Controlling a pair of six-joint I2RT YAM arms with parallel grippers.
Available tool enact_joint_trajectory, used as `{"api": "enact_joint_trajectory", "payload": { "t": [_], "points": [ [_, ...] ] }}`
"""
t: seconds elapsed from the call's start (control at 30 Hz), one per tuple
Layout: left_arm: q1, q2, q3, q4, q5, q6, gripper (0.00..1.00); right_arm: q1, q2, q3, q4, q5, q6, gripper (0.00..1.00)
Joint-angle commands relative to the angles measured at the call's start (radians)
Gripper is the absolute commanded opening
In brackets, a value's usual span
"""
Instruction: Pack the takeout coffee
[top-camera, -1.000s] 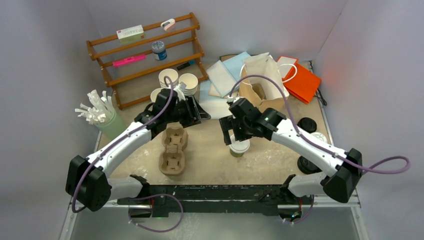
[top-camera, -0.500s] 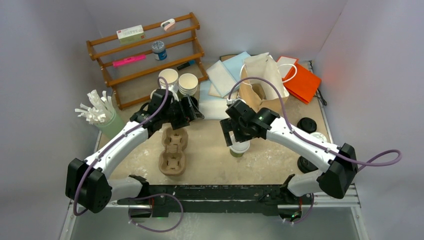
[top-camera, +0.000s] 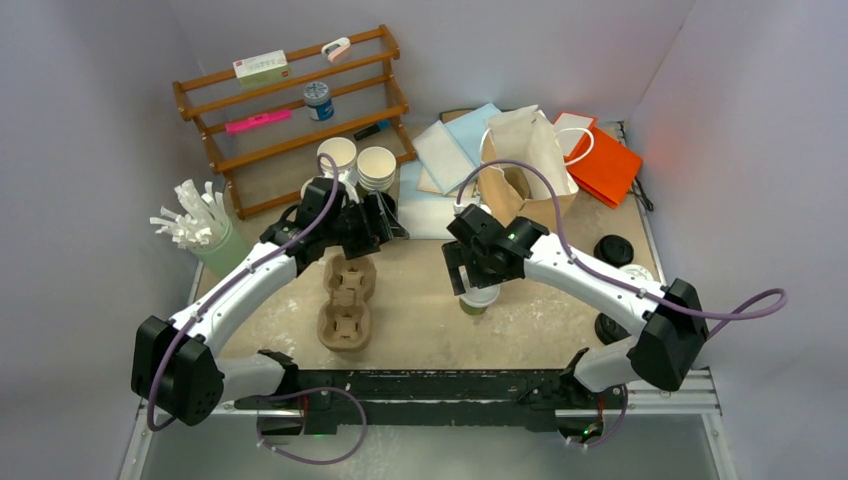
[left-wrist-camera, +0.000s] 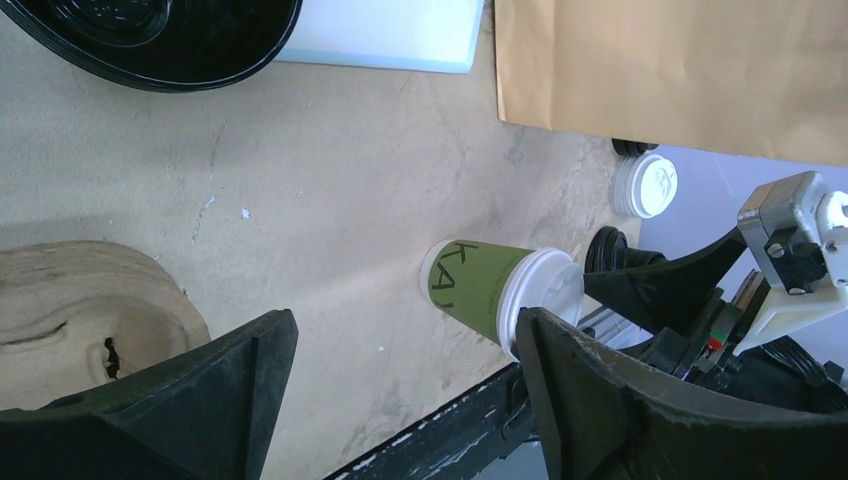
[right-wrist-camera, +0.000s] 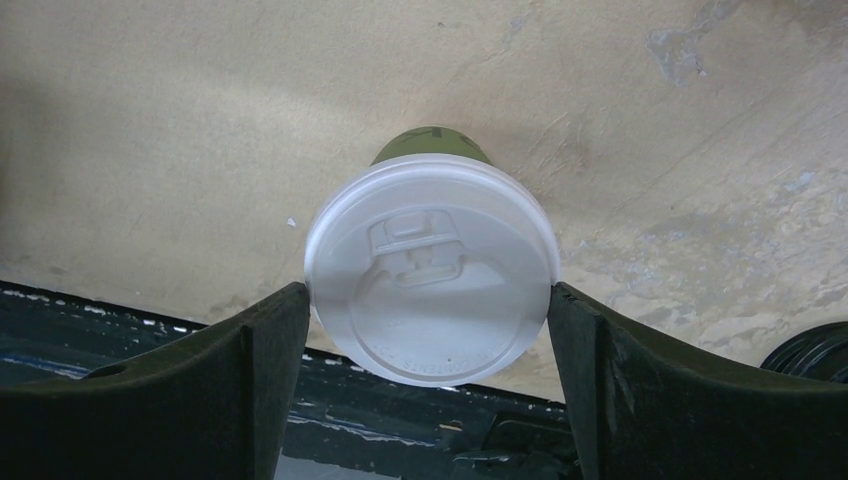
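So my right pincer (right-wrist-camera: 428, 296) is down over the cup (top-camera: 480, 298), which stands upright about mid-table, a bit toward the near edge. It's a green paper cup with dark lettering and a round white plastic lid (right-wrist-camera: 430, 265), smooth, with a moulded sip tab on top. Both fingers sit right against the lid's rim, one on each side, so I'd call that gripping the cup by its lid.

My left pincer (left-wrist-camera: 405, 332) is spread wide with nothing in it, hanging over the table (top-camera: 420, 320) left of middle. The tabletop is beige, mottled and scuffed. Next to that pincer there's the rough brown pulp tray (top-camera: 347, 300), lumpy with round wells, running toward the near edge. A glossy black dish (left-wrist-camera: 150, 40) sits just past it. The flat kraft bag (top-camera: 520, 160) stands at the far edge, right of middle, and a little stack of ribbed white spare lids (left-wrist-camera: 645, 185) is over by the right edge.

Compared with a second ago, the cup hasn't budged. My right pincer was spread wider around it then and has since closed in to the rim, and that arm's elbow has swung left. My left pincer went from narrower to wide open and pulled back slightly.
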Motion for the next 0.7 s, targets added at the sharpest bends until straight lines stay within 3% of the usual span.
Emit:
{"api": "enact_joint_trajectory", "payload": {
  "t": [0.0, 0.27, 0.67],
  "points": [
    [0.01, 0.004, 0.018, 0.02, 0.033, 0.019, 0.84, 0.0, 0.002, -0.007, -0.016, 0.019, 0.032, 0.91],
    [0.01, 0.0, 0.01, 0.028, 0.047, 0.02, 0.83, 0.0, -0.006, 0.003, -0.027, 0.022, 0.051, 0.8],
    [0.01, -0.012, 0.037, 0.039, 0.044, 0.065, 0.82, -0.001, -0.18, 0.202, -0.101, 0.053, 0.068, 0.76]
  ]
}}
